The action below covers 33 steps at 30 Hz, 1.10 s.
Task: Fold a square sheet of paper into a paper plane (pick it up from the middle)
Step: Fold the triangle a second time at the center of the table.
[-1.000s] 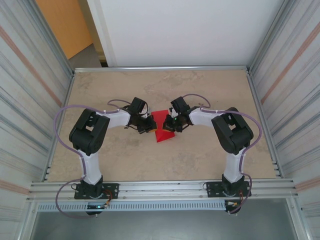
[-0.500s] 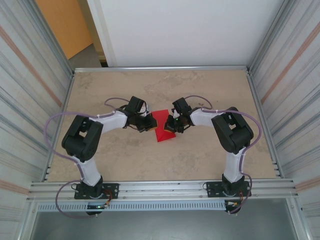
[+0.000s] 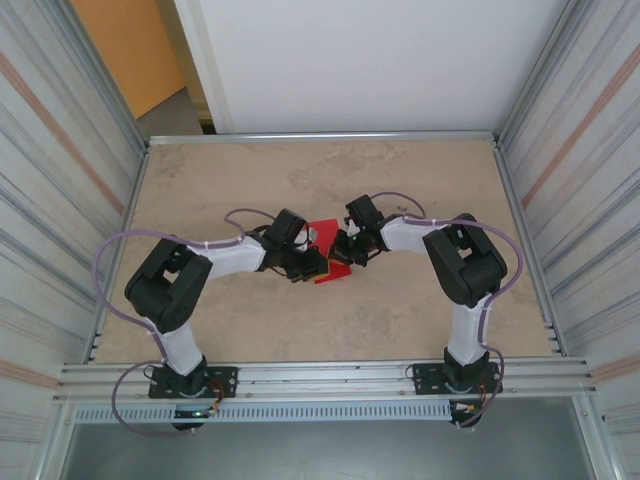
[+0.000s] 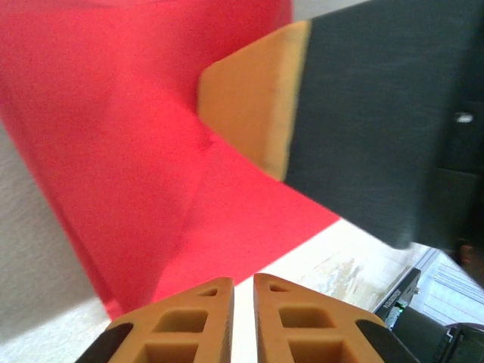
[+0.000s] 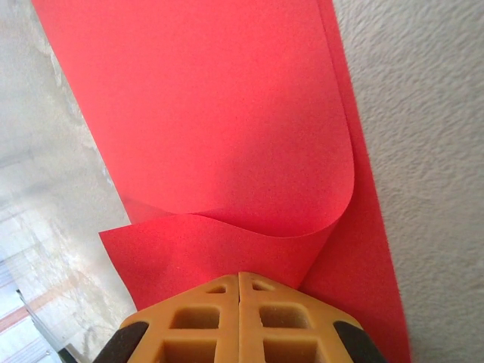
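right tool (image 5: 239, 277): clenched at curled flap of red sheet (image 5: 212, 113), likely pinning the fold | left tool (image 4: 243, 283): barely parted, empty, poised at left edge to crease

Paper sheet (image 5: 212, 113) plain red; table (image 3: 400, 180) beige, mottled; right end effector (image 5: 240, 278) orange/blk.

The square sheet of paper (image 3: 322, 236) lies between left hand (image 3: 312, 263) and right hand (image 3: 346, 250).

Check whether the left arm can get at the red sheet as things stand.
Probably yes: the left gripper sits right at the near edge of the red sheet with nothing between them. The right gripper pinches the sheet further along, leaving that edge free.
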Each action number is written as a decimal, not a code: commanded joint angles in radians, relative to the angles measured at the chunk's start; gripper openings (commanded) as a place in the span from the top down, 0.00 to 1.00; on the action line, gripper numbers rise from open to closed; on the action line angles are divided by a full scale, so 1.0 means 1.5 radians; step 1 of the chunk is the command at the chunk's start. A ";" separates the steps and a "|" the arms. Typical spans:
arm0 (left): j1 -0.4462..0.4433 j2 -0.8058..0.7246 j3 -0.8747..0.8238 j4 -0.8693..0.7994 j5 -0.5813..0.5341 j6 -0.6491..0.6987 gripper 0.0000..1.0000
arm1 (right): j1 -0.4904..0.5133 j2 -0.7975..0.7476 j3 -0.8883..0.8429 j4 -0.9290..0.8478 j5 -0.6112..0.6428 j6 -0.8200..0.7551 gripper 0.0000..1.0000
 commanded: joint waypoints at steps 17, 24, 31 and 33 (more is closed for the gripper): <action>0.013 0.045 0.036 -0.069 -0.006 0.020 0.89 | -0.012 0.056 -0.023 -0.067 0.058 0.021 0.97; 0.017 0.050 0.031 -0.070 -0.002 0.022 0.89 | -0.012 0.061 -0.021 -0.069 0.056 0.020 0.97; 0.026 0.055 0.010 -0.047 0.020 0.015 0.90 | -0.012 0.062 -0.021 -0.073 0.058 0.019 0.97; 0.029 0.055 0.004 -0.042 0.026 0.014 0.90 | -0.013 0.062 -0.021 -0.073 0.057 0.019 0.97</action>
